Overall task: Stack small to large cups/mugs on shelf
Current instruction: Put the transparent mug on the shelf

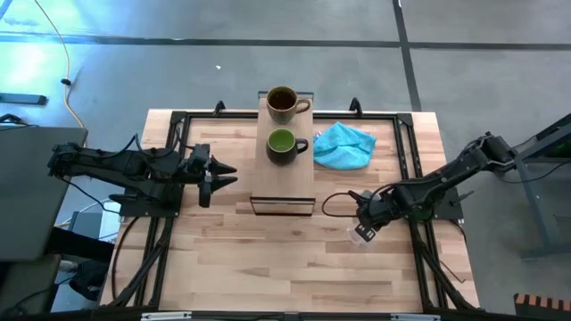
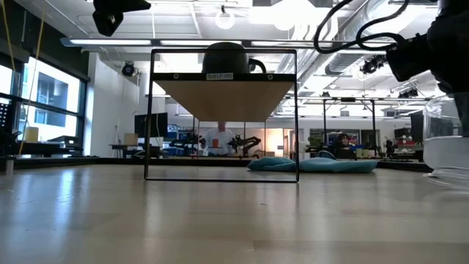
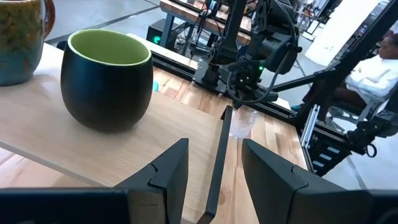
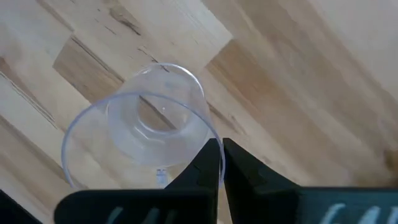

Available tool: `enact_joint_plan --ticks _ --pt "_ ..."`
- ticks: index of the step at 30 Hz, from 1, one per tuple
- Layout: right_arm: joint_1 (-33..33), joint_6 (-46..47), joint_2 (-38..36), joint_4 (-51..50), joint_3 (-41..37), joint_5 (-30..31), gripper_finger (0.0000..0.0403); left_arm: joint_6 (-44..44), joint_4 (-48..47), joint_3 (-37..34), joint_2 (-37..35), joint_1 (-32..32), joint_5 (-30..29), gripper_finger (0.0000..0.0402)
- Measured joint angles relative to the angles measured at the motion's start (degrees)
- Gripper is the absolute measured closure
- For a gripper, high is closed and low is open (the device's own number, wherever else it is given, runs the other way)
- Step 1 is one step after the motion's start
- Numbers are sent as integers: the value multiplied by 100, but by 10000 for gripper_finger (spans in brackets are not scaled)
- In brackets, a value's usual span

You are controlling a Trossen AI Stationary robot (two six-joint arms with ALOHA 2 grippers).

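From above, the shelf (image 1: 284, 169) spans the surface's (image 1: 268, 259) centre toward twelve o'clock, carrying the brown mug (image 1: 282, 103) and, just nearer, the green mug (image 1: 283, 144); a turquoise cloth (image 1: 344, 145) lies at two o'clock. The left end effector (image 1: 225, 175) hovers at nine o'clock, fingers spread. The right end effector (image 1: 364, 225) sits at four o'clock. Its wrist view shows fingers (image 4: 208, 163) pressed together on the clear glass cup's (image 4: 146, 127) rim.

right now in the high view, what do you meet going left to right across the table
left claw → green mug on the shelf → turquoise cloth → right claw, shut on the clear glass cup. The brown mug sits straight behind the green one, so it is left out.
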Motion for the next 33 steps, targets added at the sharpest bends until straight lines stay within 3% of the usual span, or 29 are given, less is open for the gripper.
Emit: enact_joint_plan --ticks 13,25,33 --pt "-492 -2246 0 42 0 25 402 -199 -4 0 0 0 -276 263" --pt "-910 -3776 2 -43 66 34 403 -300 -33 -1 1 0 -436 263" --pt "-1132 -4897 7 -543 708 659 403 -348 -33 -2 0 0 -438 263"
